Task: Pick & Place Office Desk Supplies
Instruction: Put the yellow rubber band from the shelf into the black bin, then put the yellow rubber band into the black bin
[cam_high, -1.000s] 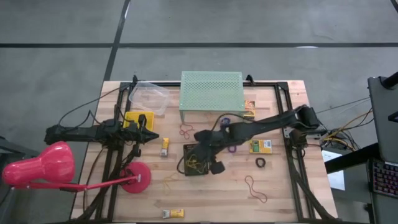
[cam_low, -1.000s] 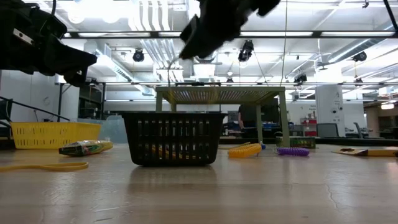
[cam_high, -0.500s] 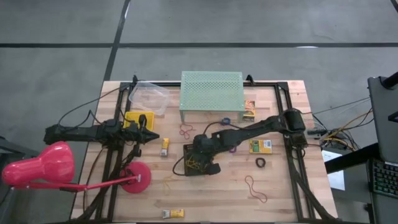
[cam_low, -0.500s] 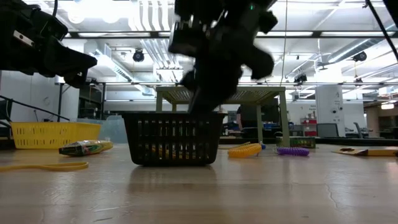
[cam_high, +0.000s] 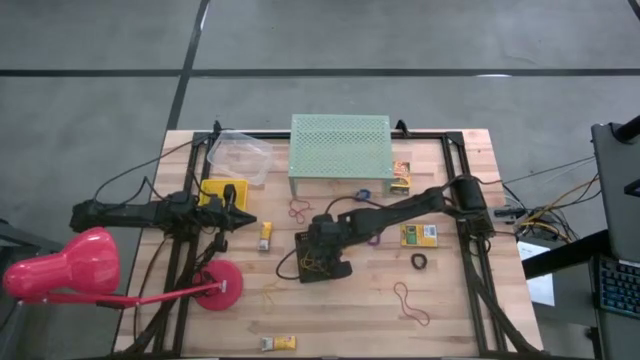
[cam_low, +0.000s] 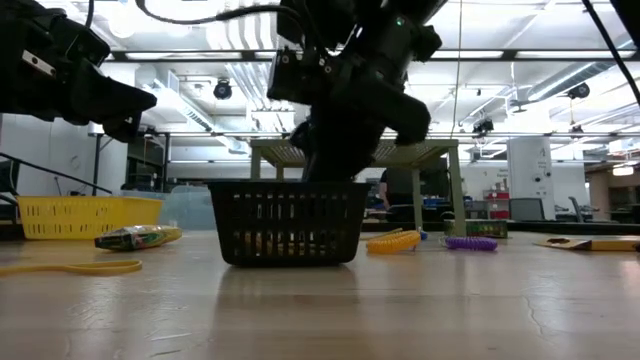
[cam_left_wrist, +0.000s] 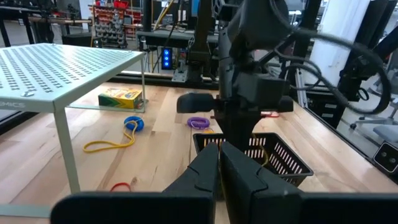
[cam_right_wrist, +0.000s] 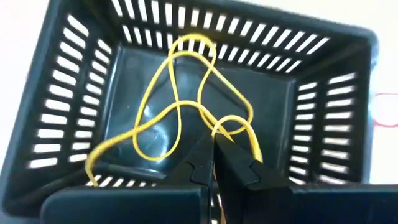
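My right gripper (cam_high: 322, 250) reaches down into the black slotted basket (cam_high: 320, 262); in the right wrist view it (cam_right_wrist: 213, 149) is shut on a yellow rubber band (cam_right_wrist: 174, 112) that sprawls over the basket floor. Around the basket, loose on the table, lie a red band (cam_high: 298, 209), a purple band (cam_high: 373, 240), a blue ring roll (cam_high: 364, 194), a black ring roll (cam_high: 419, 262) and small yellow boxes (cam_high: 266, 233) (cam_high: 419, 235). My left gripper (cam_high: 245, 221) hovers shut, left of the basket. My right gripper pinches one loop of the yellow rubber band (cam_right_wrist: 231, 129) between its two fingertips. The fingers point down into the basket from above. The rest of the band lies slack in curls on the basket floor (cam_right_wrist: 155, 134).
The mint-green perforated stand (cam_high: 340, 145) is at the far edge, with a printed box (cam_high: 401, 175) beside it. A clear tub (cam_high: 240, 155) and a yellow basket (cam_high: 222, 193) sit far left. The pink lamp (cam_high: 60, 268) stands at the left. Another red band (cam_high: 410, 300) and a box (cam_high: 278, 343) lie nearer.
My right gripper has come down from above the basket into it, moving a little toward the table's left, still shut, with the yellow band going in beneath it. In the low view the basket has shifted slightly sideways. The left arm has kept still.
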